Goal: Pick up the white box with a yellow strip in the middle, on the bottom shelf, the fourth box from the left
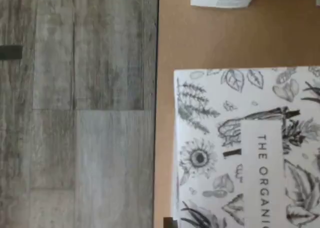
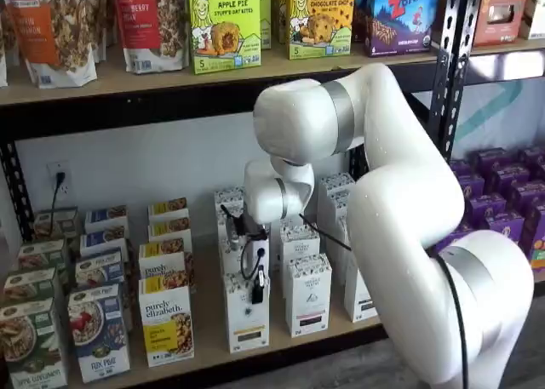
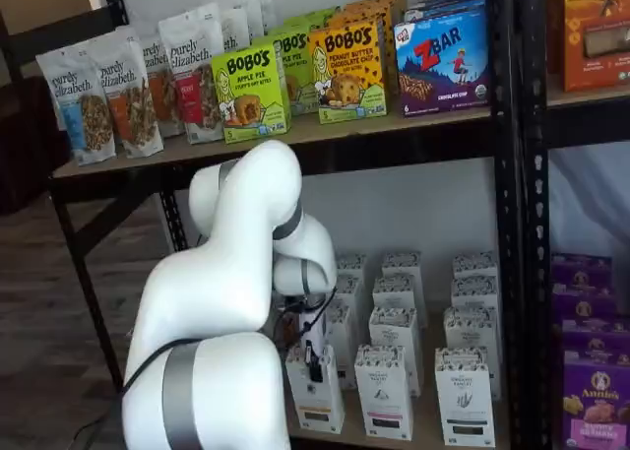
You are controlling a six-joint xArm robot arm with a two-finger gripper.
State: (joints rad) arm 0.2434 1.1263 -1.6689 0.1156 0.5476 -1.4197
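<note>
The white robot arm (image 2: 400, 202) bends down in front of the shelves in both shelf views. Its gripper (image 2: 256, 294) hangs low in the middle of the frame, with its black fingers (image 2: 258, 288) pressed onto the top front of the white box (image 2: 248, 319). The fingers are partly open at that box. In a shelf view the same gripper (image 3: 313, 359) shows at the lower middle of the frame, black fingers down on the front white box (image 3: 317, 391).

The white box stands upright at the front edge of the bottom shelf (image 2: 209, 342). It has a speckled top edge and a small yellow strip low on its front. Just to its left in the frame stands a wider white and yellow cereal box (image 2: 167, 321). Just to its right stands a like white carton (image 2: 308, 294) with a dark strip. More white cartons stand in rows behind them.

The top shelf (image 2: 153, 82) runs across the upper part of the frame and carries green and yellow snack boxes (image 2: 225, 23) and granola bags (image 2: 53, 27).

In the wrist view a white box top with black leaf and flower drawings (image 1: 247, 148) is close up. The brown shelf board (image 1: 200, 33) lies under it, and the grey wood floor (image 1: 75, 113) shows beside the board.
</note>
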